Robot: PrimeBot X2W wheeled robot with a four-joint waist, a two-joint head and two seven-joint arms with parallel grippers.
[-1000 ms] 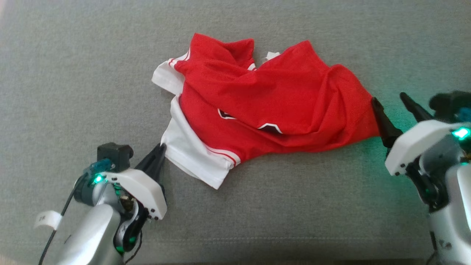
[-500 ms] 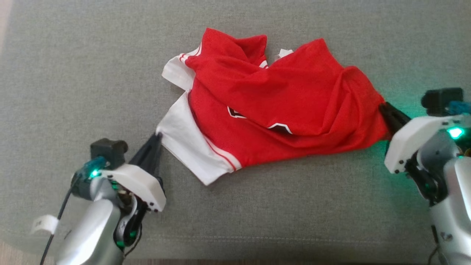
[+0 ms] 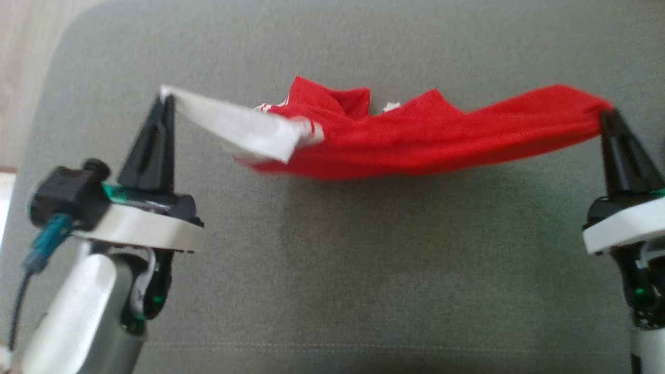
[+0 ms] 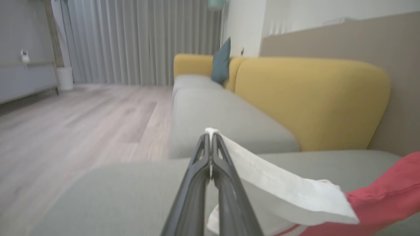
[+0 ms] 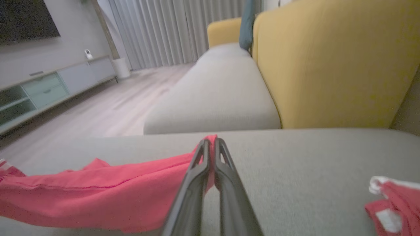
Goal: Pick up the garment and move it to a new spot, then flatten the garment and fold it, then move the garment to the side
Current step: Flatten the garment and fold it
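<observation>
Head view: red-and-white jersey garment (image 3: 415, 140) strung between both grippers, sagging low over grey fabric sofa cushion (image 3: 363, 270). Left gripper (image 3: 166, 101) pinching white sleeve corner, right gripper (image 3: 605, 113) pinching red edge.
Left wrist view: jaws together on white cloth.
Right wrist view: jaws clamped on red hem, yellow padded backrest (image 5: 328, 65) behind.

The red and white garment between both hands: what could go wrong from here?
The left hand pinches only the white sleeve tip of the red and white fabric garment, so it may slip out. The garment sags bunched in the middle; it may land creased on the grey sofa cushion.
</observation>
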